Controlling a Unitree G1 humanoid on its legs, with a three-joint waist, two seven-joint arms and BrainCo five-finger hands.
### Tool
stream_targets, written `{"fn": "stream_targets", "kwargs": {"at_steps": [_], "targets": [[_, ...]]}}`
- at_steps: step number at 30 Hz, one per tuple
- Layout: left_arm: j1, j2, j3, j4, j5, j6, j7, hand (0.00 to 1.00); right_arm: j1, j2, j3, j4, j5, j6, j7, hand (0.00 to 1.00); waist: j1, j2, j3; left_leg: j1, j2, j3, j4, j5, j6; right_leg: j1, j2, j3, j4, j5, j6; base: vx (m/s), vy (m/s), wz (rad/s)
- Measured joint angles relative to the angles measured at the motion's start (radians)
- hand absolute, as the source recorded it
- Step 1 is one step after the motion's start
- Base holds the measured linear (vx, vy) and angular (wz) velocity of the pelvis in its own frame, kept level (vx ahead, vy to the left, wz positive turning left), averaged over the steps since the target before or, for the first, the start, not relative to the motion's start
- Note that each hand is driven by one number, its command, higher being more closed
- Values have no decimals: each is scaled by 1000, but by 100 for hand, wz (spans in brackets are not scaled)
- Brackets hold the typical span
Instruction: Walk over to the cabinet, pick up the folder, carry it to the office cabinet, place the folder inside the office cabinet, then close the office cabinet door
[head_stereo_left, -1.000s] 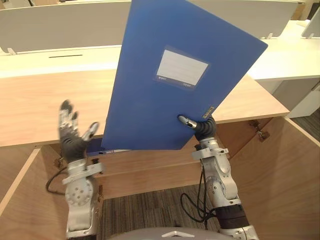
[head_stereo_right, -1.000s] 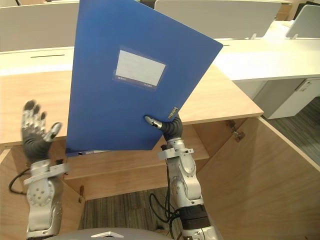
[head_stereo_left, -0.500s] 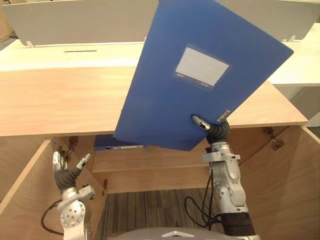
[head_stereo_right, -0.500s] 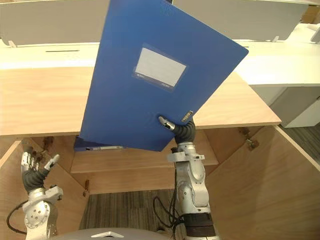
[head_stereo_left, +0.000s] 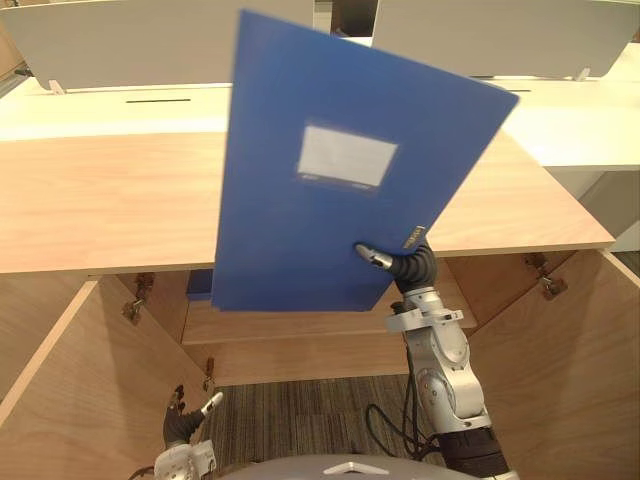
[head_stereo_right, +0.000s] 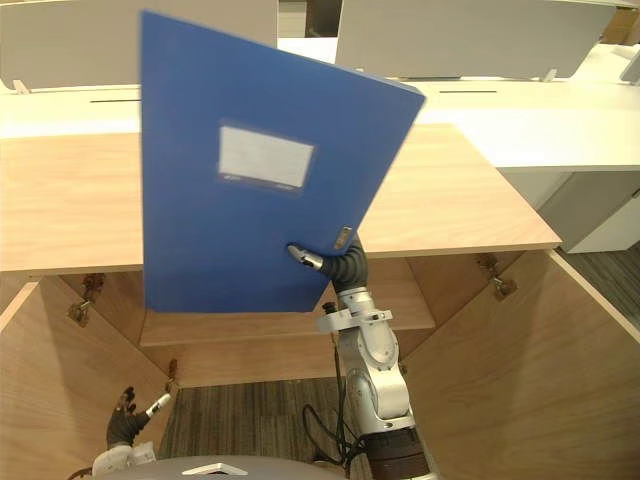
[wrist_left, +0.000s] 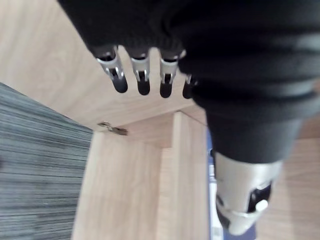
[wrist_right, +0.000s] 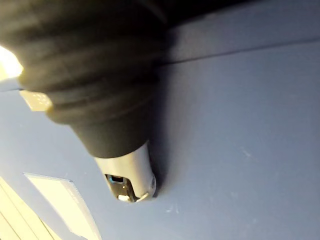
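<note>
A large blue folder (head_stereo_left: 340, 200) with a white label stands upright in the air before the open wooden cabinet (head_stereo_left: 100, 210). My right hand (head_stereo_left: 402, 266) is shut on its lower right corner, and the right wrist view has the thumb (wrist_right: 125, 170) pressed flat on the blue cover (wrist_right: 240, 125). Low down at the left, my left hand (head_stereo_left: 184, 424) hangs beside the left cabinet door. Its fingers (wrist_left: 142, 80) are straight and hold nothing.
Both cabinet doors stand wide open, left (head_stereo_left: 80, 390) and right (head_stereo_left: 560, 380). An inner shelf (head_stereo_left: 300, 325) bears a second blue folder (head_stereo_left: 199, 286), mostly hidden. White desks with grey partitions (head_stereo_left: 120, 40) lie beyond. Striped carpet (head_stereo_left: 300, 410) covers the floor.
My left hand has dropped from beside the folder to low by the left door. The folder in my right hand has swung left and stands more upright.
</note>
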Motion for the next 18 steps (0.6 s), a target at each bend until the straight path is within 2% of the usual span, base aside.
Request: {"fn": "stream_targets", "kwargs": {"at_steps": [7,13,15,18], "targets": [[-41,70,-49,197,54,22,-4,0,-3,-73,117,27,-102,-7,9,100,-3,-2,1,8,8,37,8,-6,-9,1,13,34,-25,23,-5,-45,-28,-18],[-73,108,-106,270,89,33,-21,0,-69,-188,290,166,-219,-6,24,100,-15,4,6,-11,11,79,23,-19,-22,-28,19,74,-47,44,-7,-65,-31,-21],[-82,116,-126,272,92,34,-23,0,-110,-235,339,196,-266,1,26,100,-15,10,25,-32,10,99,29,-20,-23,-57,20,92,-47,56,-8,-58,-19,-33],[-129,124,-149,289,92,34,-22,0,-217,-289,389,260,-377,6,20,100,-21,24,92,-123,18,134,133,-54,-6,-149,16,136,6,66,-10,-107,-14,-36]]}}
